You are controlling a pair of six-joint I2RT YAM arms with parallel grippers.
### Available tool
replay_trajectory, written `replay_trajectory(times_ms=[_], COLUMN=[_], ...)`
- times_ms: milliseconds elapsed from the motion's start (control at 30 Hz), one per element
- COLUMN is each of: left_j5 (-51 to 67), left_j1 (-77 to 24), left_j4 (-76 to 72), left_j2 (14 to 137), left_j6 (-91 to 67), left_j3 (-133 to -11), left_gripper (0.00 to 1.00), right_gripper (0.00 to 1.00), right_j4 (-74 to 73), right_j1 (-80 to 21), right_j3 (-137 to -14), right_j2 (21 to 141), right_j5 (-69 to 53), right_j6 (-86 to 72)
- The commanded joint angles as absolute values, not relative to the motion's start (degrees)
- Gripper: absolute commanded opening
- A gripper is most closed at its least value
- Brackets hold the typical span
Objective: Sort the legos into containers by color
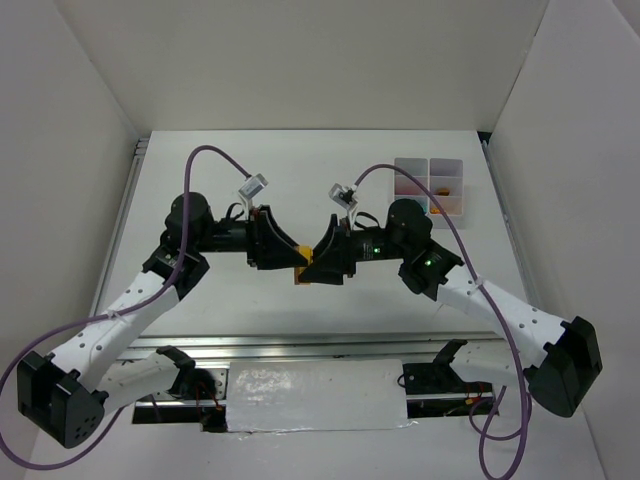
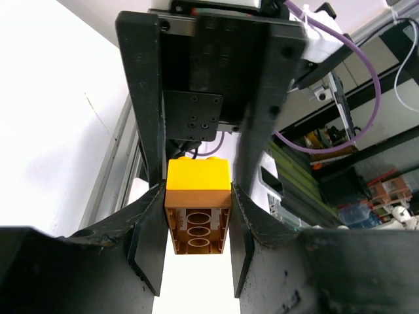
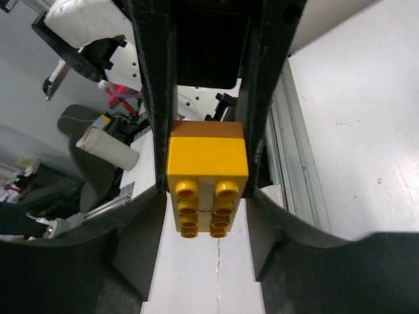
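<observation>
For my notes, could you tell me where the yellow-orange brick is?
In the top view the yellow-orange brick is mid-table, gripped by the left gripper with the right gripper closing around it, apart from the tray.

A white table (image 1: pixel 300 180) is enclosed by white panels (image 1: pixel 300 60) along its left, right and far edges. A translucent organiser tray (image 1: pixel 429 175) is set directly on it at the far right corner, just beside the right edge. Small coloured pieces (image 1: pixel 444 187) are glimpsed in its cells. A crinkled white sheet (image 1: pixel 315 395) is laid along the near edge.
</observation>
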State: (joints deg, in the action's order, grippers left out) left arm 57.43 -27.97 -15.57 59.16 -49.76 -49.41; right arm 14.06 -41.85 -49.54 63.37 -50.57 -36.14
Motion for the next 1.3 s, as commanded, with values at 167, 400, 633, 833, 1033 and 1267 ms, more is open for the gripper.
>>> replay_trajectory(times_ms=[167,400,633,833,1033,1267], left_j5=[57.7,58.2,58.8,59.3,60.2,60.7], left_j1=[-28.0,-28.0,-26.5,-26.1,-25.6,-25.6], left_j4=[-15.6,-14.3,-7.2,-8.3,-10.2,-8.9], left_j2=[58.6,58.4,55.6,55.5,56.4,56.1], left_j6=[-48.0,-46.7,-40.8,-41.2,-42.4,-41.0], left_j3=[-53.4,-52.9,-55.1,-54.1,-53.5,-53.7], left_gripper=[0.0,0.0,0.0,0.0,0.0,0.0], right_gripper=[0.23,0.0,0.0,0.0,0.0,0.0], right_j4=[14.5,14.8,18.5,22.6,27.9,32.3], right_j1=[-42.4,-42.1,-34.9,-34.0,-33.8,-32.4], right_j3=[-49.3,-48.9,-44.1,-41.7,-39.4,-37.4], right_j2=[63.6,61.3,56.3,55.0,55.7,54.0], right_j5=[-49.7,-50.1,-55.7,-58.7,-58.9,-55.5], right_j6=[-33.8,-32.3,-33.4,-34.9,-38.6,-42.2])
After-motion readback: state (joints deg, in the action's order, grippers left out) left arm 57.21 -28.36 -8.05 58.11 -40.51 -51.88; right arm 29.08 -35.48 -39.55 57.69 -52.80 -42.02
